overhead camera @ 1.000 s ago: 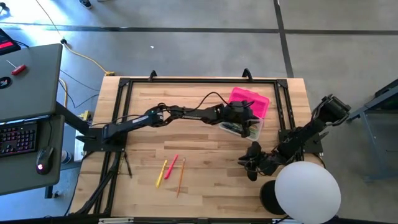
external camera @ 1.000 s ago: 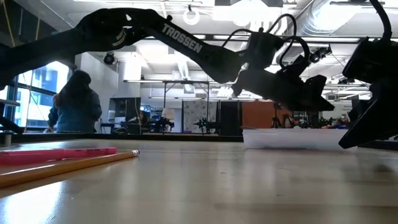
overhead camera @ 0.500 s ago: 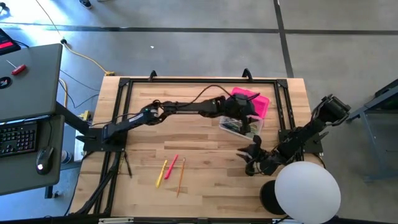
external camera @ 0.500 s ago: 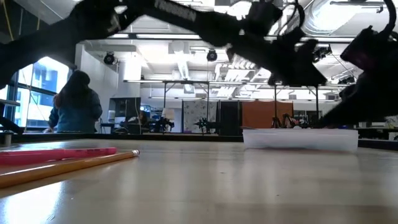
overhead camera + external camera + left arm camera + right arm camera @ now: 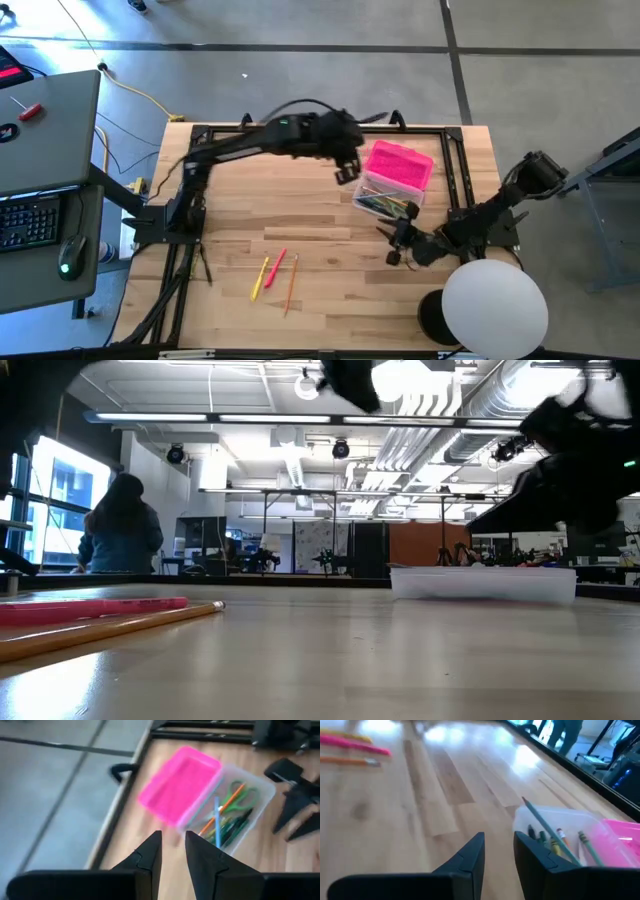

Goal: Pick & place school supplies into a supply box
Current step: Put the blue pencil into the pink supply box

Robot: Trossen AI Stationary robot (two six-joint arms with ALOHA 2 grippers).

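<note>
The clear supply box (image 5: 385,198) stands open on the table's right part, its pink lid (image 5: 401,165) lying beside it on the far side. It holds green-handled scissors (image 5: 241,795), an orange pencil, green and dark pens, and a thin blue pen (image 5: 216,816) that leans up over its rim. A yellow pen, a pink pen (image 5: 277,267) and an orange pencil (image 5: 291,282) lie on the near middle of the table. My left gripper (image 5: 347,171) hangs high, left of the box, slightly open and empty. My right gripper (image 5: 394,243) is near the box's near side, slightly open and empty.
A black metal frame (image 5: 320,130) runs along the table's edges. Bare wood lies between the box and the loose pens. A white round lamp (image 5: 494,308) stands at the near right corner. A person (image 5: 120,530) stands in the room far behind the table.
My left gripper has risen from just over the box and swung away toward the table's left and far side, well clear of it. My right gripper has moved a little toward the far edge, closer to the box. The box and the loose pens have stayed put.
</note>
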